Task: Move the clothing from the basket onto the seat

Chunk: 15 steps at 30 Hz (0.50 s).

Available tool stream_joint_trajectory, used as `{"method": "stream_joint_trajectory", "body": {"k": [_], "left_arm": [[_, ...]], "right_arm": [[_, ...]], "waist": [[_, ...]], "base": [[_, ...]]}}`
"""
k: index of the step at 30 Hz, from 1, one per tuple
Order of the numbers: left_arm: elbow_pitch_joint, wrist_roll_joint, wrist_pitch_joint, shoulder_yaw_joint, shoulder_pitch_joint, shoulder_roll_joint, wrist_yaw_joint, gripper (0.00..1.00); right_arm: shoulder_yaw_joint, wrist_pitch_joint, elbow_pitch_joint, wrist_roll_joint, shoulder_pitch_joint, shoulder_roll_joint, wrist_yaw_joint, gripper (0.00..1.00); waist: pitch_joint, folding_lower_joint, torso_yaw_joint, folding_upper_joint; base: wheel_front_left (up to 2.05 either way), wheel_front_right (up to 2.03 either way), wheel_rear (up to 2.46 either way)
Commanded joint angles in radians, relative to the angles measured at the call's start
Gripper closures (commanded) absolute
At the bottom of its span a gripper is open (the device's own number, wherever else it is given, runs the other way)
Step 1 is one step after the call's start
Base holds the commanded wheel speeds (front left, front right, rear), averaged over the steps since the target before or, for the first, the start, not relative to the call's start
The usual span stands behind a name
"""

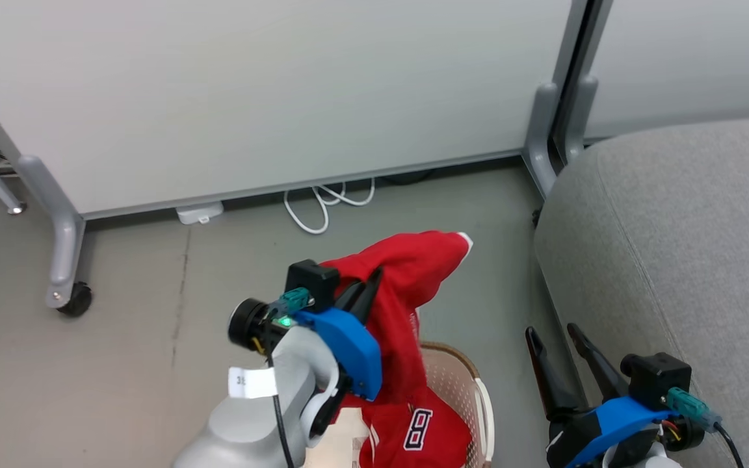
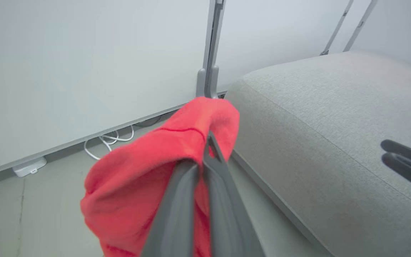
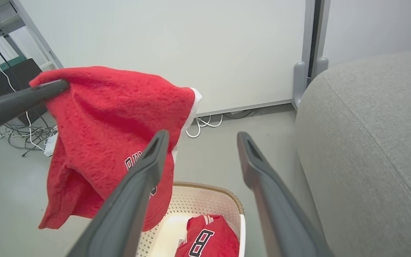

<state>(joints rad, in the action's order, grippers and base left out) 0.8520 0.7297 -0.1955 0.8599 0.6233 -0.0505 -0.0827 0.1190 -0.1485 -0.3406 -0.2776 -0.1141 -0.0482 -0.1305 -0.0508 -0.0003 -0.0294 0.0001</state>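
1. Left tool (image 1: 369, 286): both fingers are closed on a fold of a red jersey (image 1: 417, 263), holding it in the air above the floor (image 1: 153, 292).
2. Red jersey: it hangs down from the fingers, with white trim showing at its far corner. In the right wrist view its lower edge hangs by the far rim of the laundry basket (image 1: 464, 359); contact with the rim cannot be determined.
3. Laundry basket: cream, perforated, with a brown woven-look rim. It stands on the floor near the left side of the couch cushion (image 1: 673, 227).
4. Number-8 jersey (image 1: 426, 429): red, it lies inside the laundry basket with the navy-and-white numeral facing up.
5. Right tool (image 1: 551, 331): fingers are spread apart with nothing between them. It is positioned between the laundry basket and the couch cushion.
6. Couch cushion: grey fabric with a rounded corner and a stitched seam.
7. Background: a white partition panel (image 1: 251, 97) stands on grey legs, with a white cable (image 1: 322, 201) looped on the floor beneath it.
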Motion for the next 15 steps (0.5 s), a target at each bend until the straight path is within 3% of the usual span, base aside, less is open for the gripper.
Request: {"method": "stream_joint_trajectory", "body": {"k": [1,15], "left_arm": [[-0.021,0.017,0.001,0.023,0.028,0.001,0.004,1.0],[-0.176,0.154,0.047,0.229,0.226,0.0,0.045,1.0]], "right_arm": [[0.0,0.009,0.011,0.004,0.021,-0.004,0.0,0.0],[0.03,0.053,0.057,-0.007,0.078,-0.004,0.0,0.0]], "waist": [[0.032,0.0003,0.026,-0.0001],[0.081,0.0003,0.05,-0.0001]], "base": [[0.0,0.0,0.0],[0.0,0.0,0.0]]}}
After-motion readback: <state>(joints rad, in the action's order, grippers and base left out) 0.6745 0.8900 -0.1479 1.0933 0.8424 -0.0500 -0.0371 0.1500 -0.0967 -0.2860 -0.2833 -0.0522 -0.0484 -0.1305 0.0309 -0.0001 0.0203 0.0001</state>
